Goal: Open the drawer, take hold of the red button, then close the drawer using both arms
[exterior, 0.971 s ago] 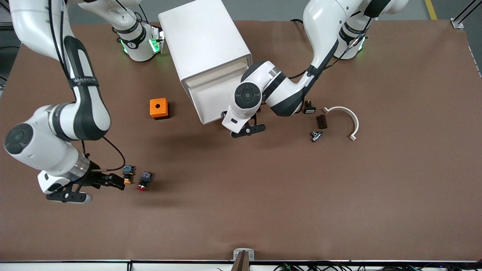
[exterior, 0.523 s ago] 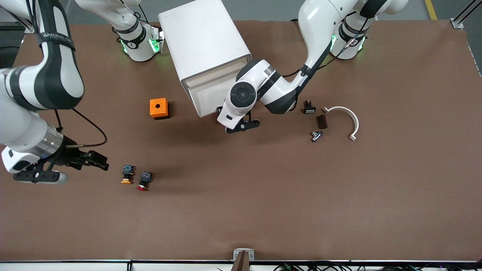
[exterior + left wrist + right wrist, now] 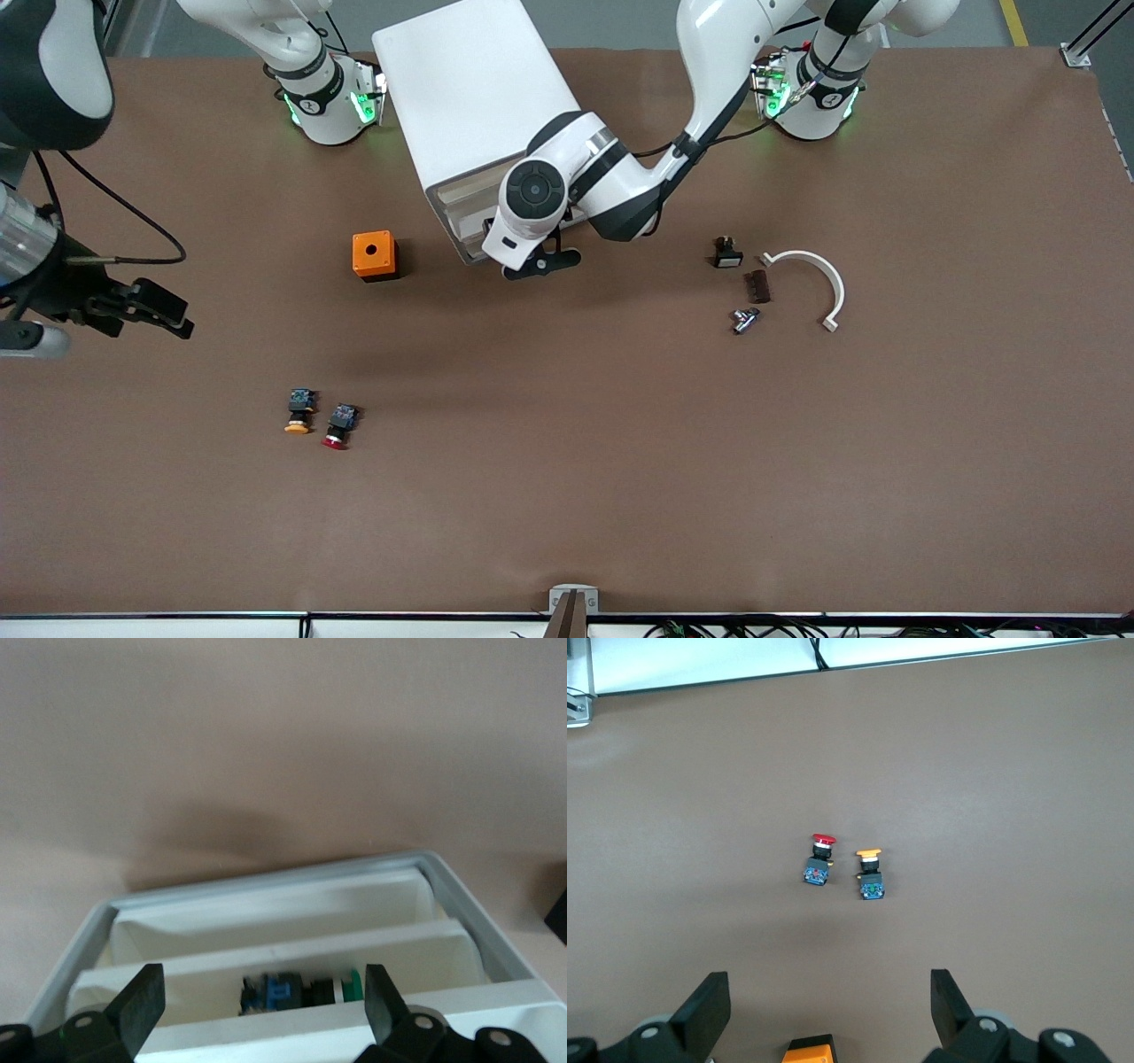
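A: Front view first. My right claw [image 3: 164, 310] has lifted off the red button [image 3: 338, 426] and swung up toward the right arm's end of the desk [image 3: 620, 461]; a second ago it hung right beside the two buttons. Its fingers stand apart and carry nothing.

B: So where is the button?

A: It lies on the desk, just beside the orange-capped button [image 3: 299, 413] and nearer the front camera than the orange cube [image 3: 374, 255]. The right wrist view shows both buttons lying on their sides, close together but apart, with the red one [image 3: 820, 859] untouched by my fingers [image 3: 709, 1010].

B: And the left arm?

A: The left claw [image 3: 530, 263] has pushed in against the cabinet [image 3: 469, 97]. A second ago the drawer [image 3: 465, 208] stuck well out; now its front sits nearly flush. In the left wrist view the claw is spread wide in front of the drawers, gripping nothing, and I look down into a drawer [image 3: 266, 930] with a narrow gap left open.

B: Anything inside it?

A: A green-capped button [image 3: 301, 990] lies in one of them; I cannot tell which drawer.

B: What does that mean for the task?

A: I judge the grab finished and the closing nearly done; one last nudge from the left arm should seat the drawer.
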Robot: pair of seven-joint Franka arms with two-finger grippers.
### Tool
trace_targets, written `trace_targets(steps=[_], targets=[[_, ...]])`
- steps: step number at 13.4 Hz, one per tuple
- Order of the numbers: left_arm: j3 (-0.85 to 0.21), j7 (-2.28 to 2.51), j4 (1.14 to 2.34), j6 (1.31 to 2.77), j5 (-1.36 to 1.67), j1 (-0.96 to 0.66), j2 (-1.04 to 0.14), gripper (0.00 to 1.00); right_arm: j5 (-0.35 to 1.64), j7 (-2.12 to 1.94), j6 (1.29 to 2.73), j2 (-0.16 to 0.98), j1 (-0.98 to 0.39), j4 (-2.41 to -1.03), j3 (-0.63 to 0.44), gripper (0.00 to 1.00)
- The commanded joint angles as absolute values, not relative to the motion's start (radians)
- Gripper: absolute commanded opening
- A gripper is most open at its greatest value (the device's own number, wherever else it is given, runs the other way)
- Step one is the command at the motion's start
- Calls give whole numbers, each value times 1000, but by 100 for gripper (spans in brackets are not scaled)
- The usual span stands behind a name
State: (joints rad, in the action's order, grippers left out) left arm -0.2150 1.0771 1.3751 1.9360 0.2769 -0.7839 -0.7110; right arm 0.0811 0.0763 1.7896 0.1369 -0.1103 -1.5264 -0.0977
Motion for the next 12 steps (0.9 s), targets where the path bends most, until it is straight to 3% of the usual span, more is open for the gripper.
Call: trace_targets(steps=[1, 5, 12], targets=[[-215, 1094, 1385, 1947, 320, -811, -710, 99, 71, 84, 1757, 81, -92, -1551, -81, 100], [-204, 1097, 1382, 1936, 324, -787, -701, 99, -3, 89, 1706, 45, -94, -1552, -77, 100], [-199, 1083, 1374, 1824, 149, -390, -540, 99, -35, 83, 1674, -26, -58, -1589, -52, 100]])
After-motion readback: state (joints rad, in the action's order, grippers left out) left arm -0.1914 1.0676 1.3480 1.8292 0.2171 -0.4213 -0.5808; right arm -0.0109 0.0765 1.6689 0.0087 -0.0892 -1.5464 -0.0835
